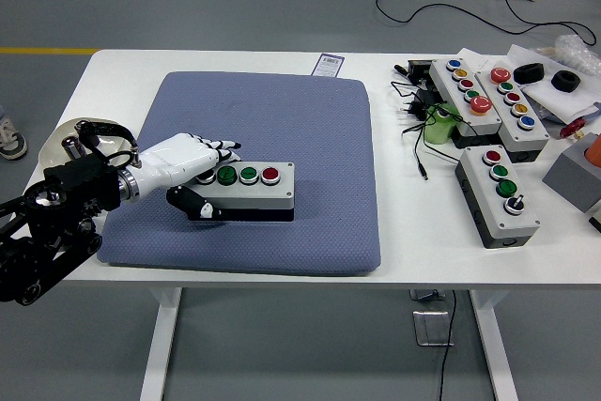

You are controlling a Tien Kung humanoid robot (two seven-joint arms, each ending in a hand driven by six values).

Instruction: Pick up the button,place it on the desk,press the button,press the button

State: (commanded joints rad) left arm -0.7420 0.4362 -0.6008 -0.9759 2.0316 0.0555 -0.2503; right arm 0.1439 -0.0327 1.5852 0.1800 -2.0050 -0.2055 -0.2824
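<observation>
A grey button box [252, 192] with two green buttons and one red button on top lies on the blue-grey pad [282, 110], near its middle. My left hand [188, 176], white with a black thumb, is opening at the box's left end, fingers over the top and thumb against the front side. The box's underside looks in contact with the pad. The right arm is out of view.
Several more button boxes [498, 194] lie at the table's right with cables [418, 129], a green object [438, 125] and black parts [529, 72]. A small card [328, 64] lies behind the pad. The table's near edge runs just below the pad.
</observation>
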